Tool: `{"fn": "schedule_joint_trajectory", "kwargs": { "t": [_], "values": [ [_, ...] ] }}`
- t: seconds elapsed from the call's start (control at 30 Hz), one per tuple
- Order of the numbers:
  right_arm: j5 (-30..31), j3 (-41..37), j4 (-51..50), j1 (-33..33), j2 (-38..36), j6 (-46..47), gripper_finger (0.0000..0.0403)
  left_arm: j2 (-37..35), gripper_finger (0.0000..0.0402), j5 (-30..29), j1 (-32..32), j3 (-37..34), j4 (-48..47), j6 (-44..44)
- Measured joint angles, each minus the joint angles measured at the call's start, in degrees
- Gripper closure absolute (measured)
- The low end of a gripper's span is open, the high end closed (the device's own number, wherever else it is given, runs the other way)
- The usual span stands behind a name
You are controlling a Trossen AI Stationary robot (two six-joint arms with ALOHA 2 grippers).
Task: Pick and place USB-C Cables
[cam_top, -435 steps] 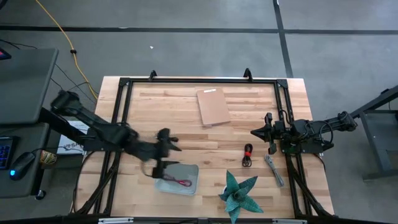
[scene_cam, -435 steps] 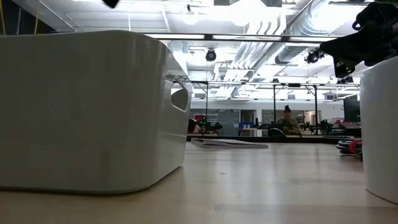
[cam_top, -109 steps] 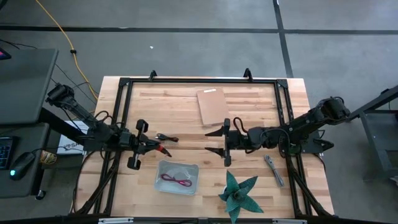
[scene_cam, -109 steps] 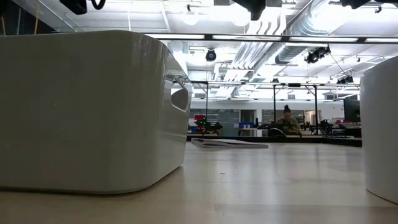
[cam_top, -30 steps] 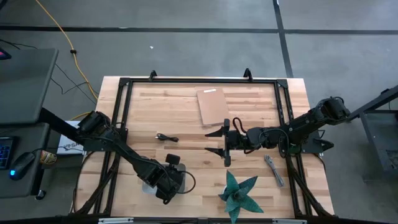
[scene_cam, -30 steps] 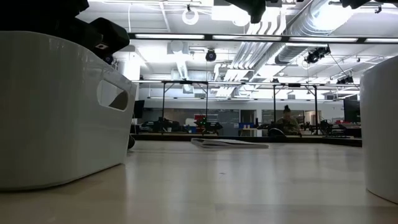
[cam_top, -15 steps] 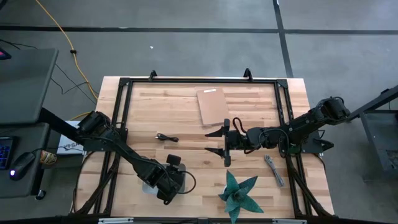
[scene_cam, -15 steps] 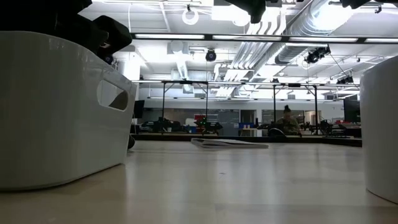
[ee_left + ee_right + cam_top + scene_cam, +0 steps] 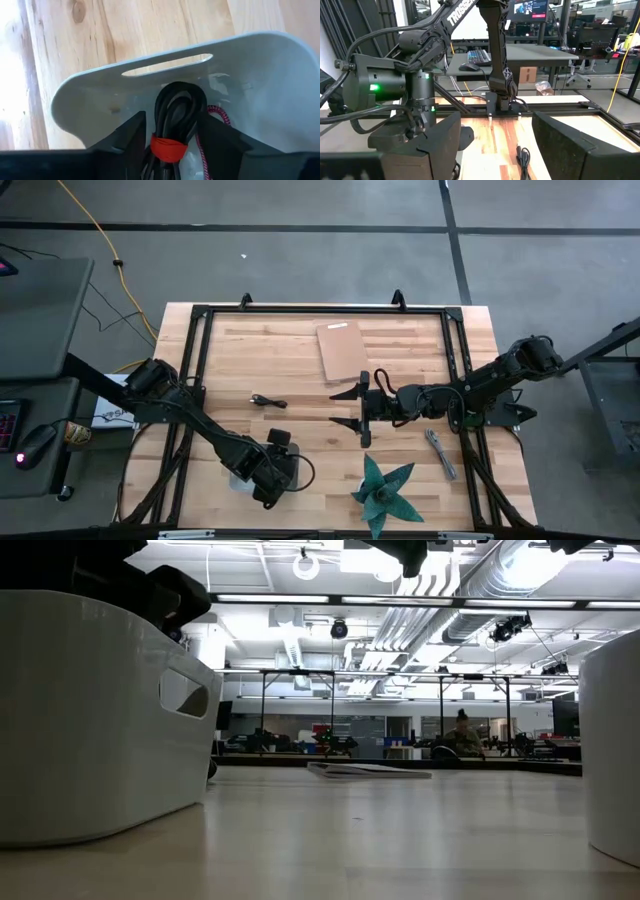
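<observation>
Left wrist view shows my left jaws [image 9: 172,145] down inside the white bin [image 9: 260,90], opening around the black-and-red cable [image 9: 175,120] — a black coil with a red band, hanging just above the bin floor beside the red cable [image 9: 217,116] already lying there. From above, that arm covers the bin at the counter's [image 9: 300,350] near edge. My right jaws [image 9: 350,407] hover spread wide and empty over the middle of the counter, just below the brown board [image 9: 343,351]. The black cable [image 9: 267,402] lies left of centre, well apart from the bin; the grey cable [image 9: 441,453] sits near the right edge, beside the teal star [image 9: 385,490].

The risk I see: the coil could snag on my fingers when I let go and ride back out — or I nudge the light bin as I lift.
</observation>
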Motion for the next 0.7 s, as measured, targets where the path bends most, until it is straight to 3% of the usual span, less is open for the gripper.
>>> {"fn": "schedule_joint_trajectory", "kwargs": {
  "t": [0.27,0.37,0.57,0.63,0.7],
  "values": [
    [0.00,0.00,-0.26,-0.01,0.00,0.00,0.0164,-4.64,0.0238,-1.89,-1.20,2.54,-7.54,-2.37],
    [0.00,0.00,-0.64,0.00,0.00,0.00,0.0164,-8.61,0.0242,-9.06,-4.63,2.34,-6.88,0.38],
    [0.00,0.00,-0.90,0.00,0.00,0.00,0.0164,-21.08,0.0245,-32.50,-12.44,-6.17,3.05,4.04],
    [0.01,0.00,-0.85,0.00,0.00,0.03,0.0164,-26.40,0.0245,-35.92,-13.24,-11.44,7.02,3.23],
    [0.11,0.00,-0.85,0.00,0.00,0.17,0.0164,-32.03,0.0245,-35.49,-12.52,-17.47,12.36,2.31]
  ]
}}
